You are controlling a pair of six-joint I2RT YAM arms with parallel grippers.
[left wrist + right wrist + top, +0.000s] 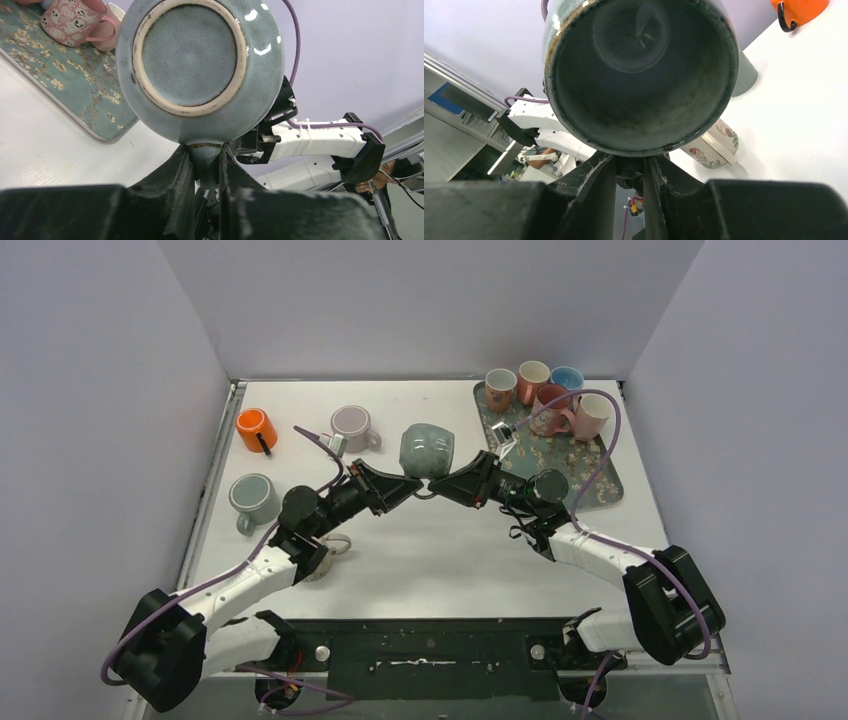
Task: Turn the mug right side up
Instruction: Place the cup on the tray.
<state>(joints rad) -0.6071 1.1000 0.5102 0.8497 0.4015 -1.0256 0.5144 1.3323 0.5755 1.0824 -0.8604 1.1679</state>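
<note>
At the middle of the white table (450, 550), the left gripper (413, 486) is pressed together on the handle (204, 149) of the blue-grey glazed ceramic mug (427, 448). The right gripper (441, 486) pinches that same handle from the opposite side, so the two sets of fingertips meet at the mug's near side. The mug lies tipped sideways, its unglazed-ringed base facing the left arm and its dark mouth facing the right arm, though whether it touches the table I cannot tell. A lilac mug (352, 425), an orange mug (256, 430) and a grey mug (252, 495) stand to its left, and a floral teal tray (590, 480) lies to its right.
</note>
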